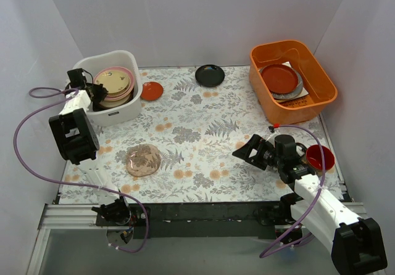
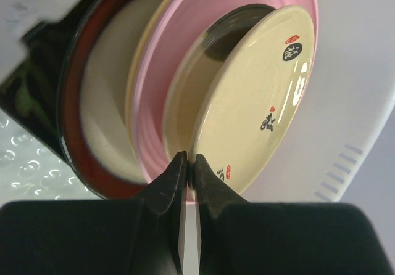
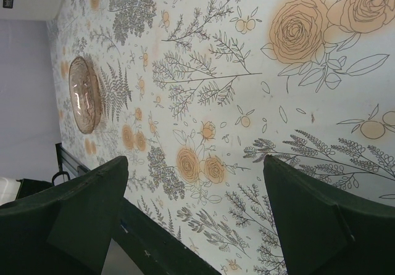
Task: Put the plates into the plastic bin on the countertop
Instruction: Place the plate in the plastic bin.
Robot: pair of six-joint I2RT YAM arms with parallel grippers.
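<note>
Top external view: the left claw (image 1: 95, 92) reaches down inside the white translucent rounded-rectangular plastic bin (image 1: 116, 112), its fingers nearly closed with a plate's rim between them. Just beyond its tips in the bin is a stack of plates, seen edge-on from the left wrist. Closest to the claw is a round beige plate with black characters and small red marks (image 2: 253, 102). Behind that come a round pink plate (image 2: 151, 96) and a red-rimmed cream plate (image 2: 92, 114). The closed fingertips (image 2: 176, 167) pinch the beige plate's lower rim.

Outside the bin, on the far side of the stack from the left claw, a small round orange-red plate (image 1: 152, 90) lies on the pale fern-printed countertop (image 1: 203, 133), just beside the bin wall. A round black plate (image 1: 210, 75) sits further off in the same direction.

The right claw (image 1: 248, 151) hangs low over the countertop with its fingers spread wide, holding nothing. Well ahead of its tips lies a round brownish floral plate (image 1: 143, 160), also in the right wrist view up and to the left of the fingers. Behind this claw stands a red bowl (image 1: 320, 158). Beyond it, to its right, an orange plastic tub (image 1: 321, 71) holds more dishes.
</note>
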